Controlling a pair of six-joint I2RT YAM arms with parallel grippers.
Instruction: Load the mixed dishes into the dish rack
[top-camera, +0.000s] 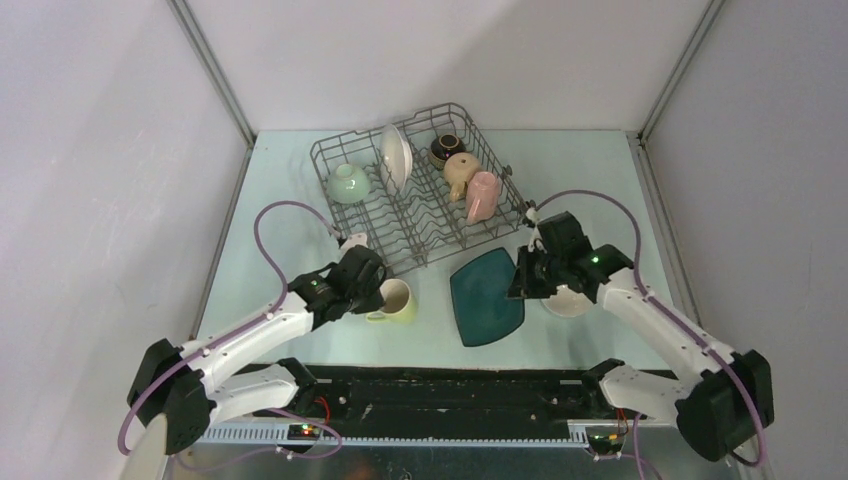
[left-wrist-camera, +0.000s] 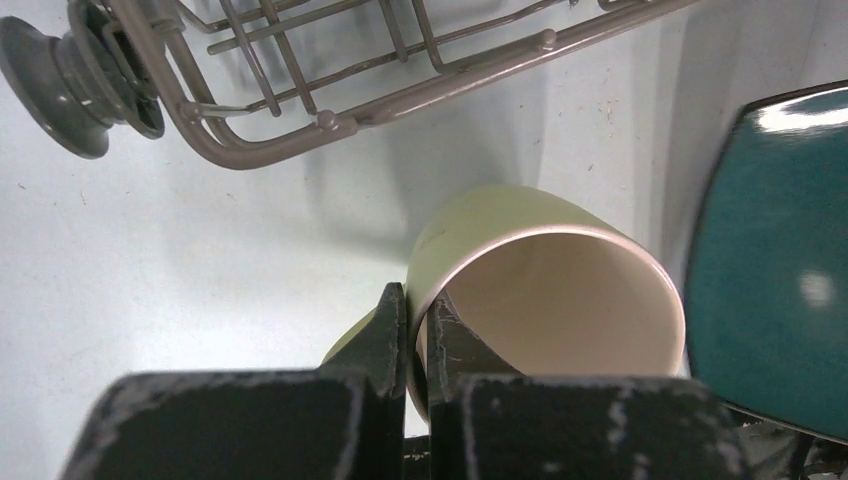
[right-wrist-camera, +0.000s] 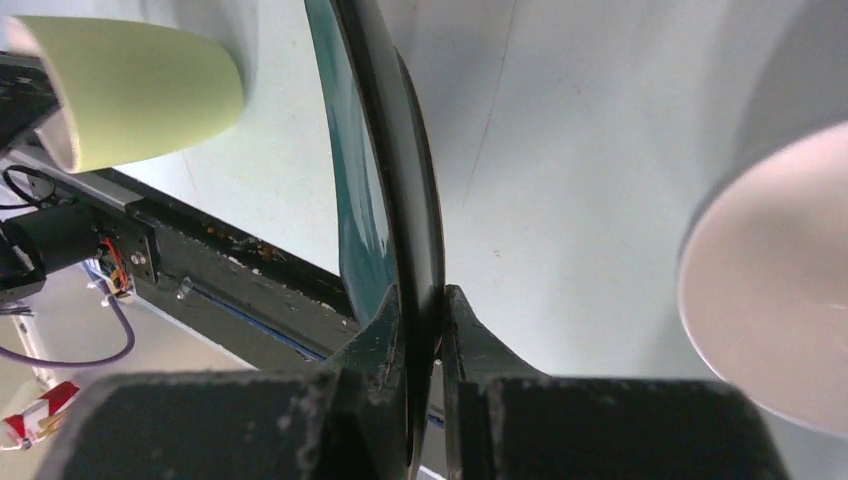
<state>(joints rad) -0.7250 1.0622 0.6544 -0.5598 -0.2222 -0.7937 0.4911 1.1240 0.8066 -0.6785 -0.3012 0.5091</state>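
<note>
My left gripper is shut on the rim of the yellow mug, one finger inside and one outside. The mug sits just in front of the dish rack. On the right, the dark teal square plate has its right edge pinched in my shut right gripper. A white bowl lies under the right wrist. The rack holds a pale green bowl, a white plate, a brown bowl, a tan mug and a pink mug.
Grey walls close in the pale table on the left, back and right. A black rail runs along the near edge between the arm bases. The rack's grey wheel sticks out at its near left corner.
</note>
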